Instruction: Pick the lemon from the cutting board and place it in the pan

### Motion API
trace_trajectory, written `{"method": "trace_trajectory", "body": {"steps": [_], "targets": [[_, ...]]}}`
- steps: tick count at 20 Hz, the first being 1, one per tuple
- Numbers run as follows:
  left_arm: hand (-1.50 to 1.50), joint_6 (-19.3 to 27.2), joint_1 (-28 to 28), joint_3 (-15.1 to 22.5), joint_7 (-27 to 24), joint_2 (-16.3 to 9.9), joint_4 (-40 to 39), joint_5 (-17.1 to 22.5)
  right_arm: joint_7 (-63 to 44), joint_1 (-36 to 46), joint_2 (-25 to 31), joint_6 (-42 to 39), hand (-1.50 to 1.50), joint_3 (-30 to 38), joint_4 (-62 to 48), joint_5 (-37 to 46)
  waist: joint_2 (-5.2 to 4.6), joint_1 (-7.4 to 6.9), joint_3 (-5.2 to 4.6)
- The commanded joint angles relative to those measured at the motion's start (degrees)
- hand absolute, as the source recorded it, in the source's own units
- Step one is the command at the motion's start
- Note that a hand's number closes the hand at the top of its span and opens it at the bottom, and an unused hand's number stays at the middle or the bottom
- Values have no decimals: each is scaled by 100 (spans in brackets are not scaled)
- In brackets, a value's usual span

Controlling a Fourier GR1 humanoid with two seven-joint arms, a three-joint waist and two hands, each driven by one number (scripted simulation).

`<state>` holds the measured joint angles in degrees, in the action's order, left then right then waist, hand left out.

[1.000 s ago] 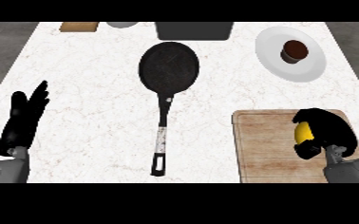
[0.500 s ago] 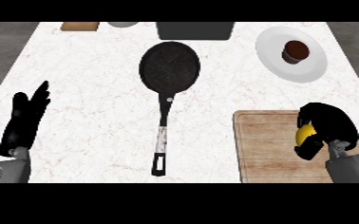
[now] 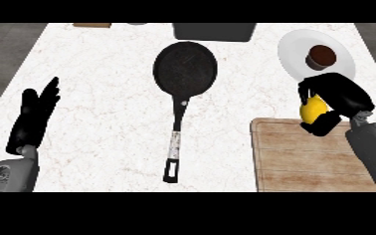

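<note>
Our right hand curls around the lemon, above the cutting board. We judge it light, firm and rounded (liable to roll), best cupped across its middle. Left hand rests open, fingers straight.

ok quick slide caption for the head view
Right hand with fingers curled round the lemon at the cutting board's far edge, pan empty, left hand resting open.

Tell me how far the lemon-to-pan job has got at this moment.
Done: the right robot hand is curled round the lemon, held above the cutting board's far edge. In hand: carrying it. Left: moving it over to the pan, which holds nothing, and releasing. The left robot hand rests open.
</note>
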<state>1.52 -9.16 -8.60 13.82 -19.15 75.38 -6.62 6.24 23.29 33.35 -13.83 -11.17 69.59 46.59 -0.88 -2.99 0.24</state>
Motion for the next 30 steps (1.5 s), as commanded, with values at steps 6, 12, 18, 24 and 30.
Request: {"method": "trace_trajectory", "body": {"steps": [6, 12, 18, 24, 30], "targets": [[0, -105, 71, -110, -40, -123, -48, 38, 2159, 1135, -472, 1229, 150, 849, -743, -870, 41, 100, -14], [0, -16, -83, -116, 347, -50, 182, -21, 2272, 2064, -1167, 1324, 150, 850, -1860, -699, 68, 184, -21], [0, -61, 36, -226, -150, -67, -220, -32, 1749, 2815, -2130, 1638, 150, 872, -2770, -628, 42, 146, -24], [0, 32, -188, -144, -172, 60, -326, -130, 1370, 3872, -2848, 1696, 150, 1166, -3940, -783, 3, 77, -26], [0, 105, -174, 74, 155, 249, 47, -235, 1203, 4478, -3248, 2189, 150, 1299, -5112, -603, -21, -36, -21]]}}
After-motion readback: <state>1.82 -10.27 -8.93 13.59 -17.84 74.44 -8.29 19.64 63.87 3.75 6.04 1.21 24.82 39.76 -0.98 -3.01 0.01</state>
